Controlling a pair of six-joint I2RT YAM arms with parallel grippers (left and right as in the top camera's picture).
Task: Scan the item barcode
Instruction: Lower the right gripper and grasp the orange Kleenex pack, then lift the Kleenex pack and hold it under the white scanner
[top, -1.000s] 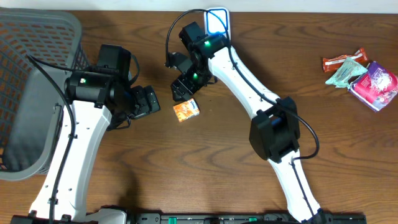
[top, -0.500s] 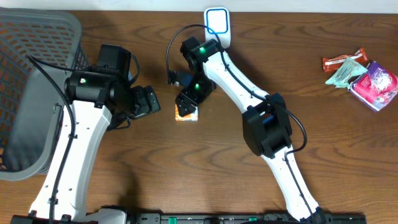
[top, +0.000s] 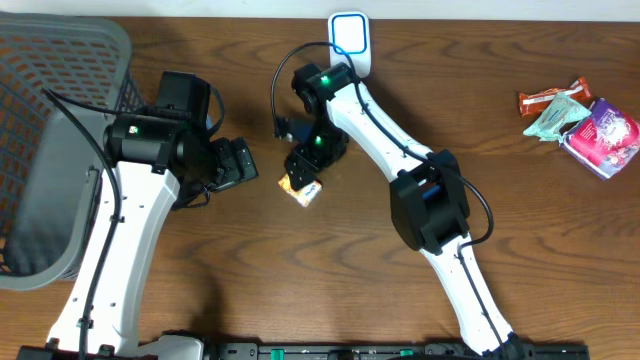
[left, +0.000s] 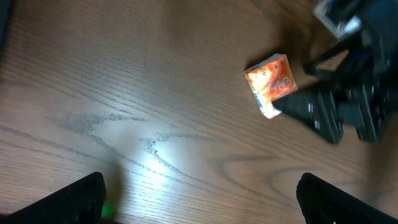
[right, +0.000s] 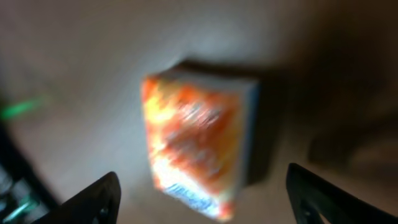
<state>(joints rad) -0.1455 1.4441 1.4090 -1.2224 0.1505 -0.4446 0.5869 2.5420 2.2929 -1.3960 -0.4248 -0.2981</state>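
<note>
While the right claw (right: 202, 196) hangs wide over the orange packet (left: 272, 84) and the left claw (left: 205, 202) gapes empty, a skewed close could shove the packet across the table (left: 124, 93).

A mock shop checkout: wooden table (top: 560, 250), grey basket (top: 40, 130), white scanner (top: 349, 38), packaged snacks (top: 590, 125).

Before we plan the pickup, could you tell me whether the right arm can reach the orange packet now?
Probably yes. The right gripper hangs directly over the orange packet with its jaws open on either side, and nothing shows between gripper and packet.
</note>
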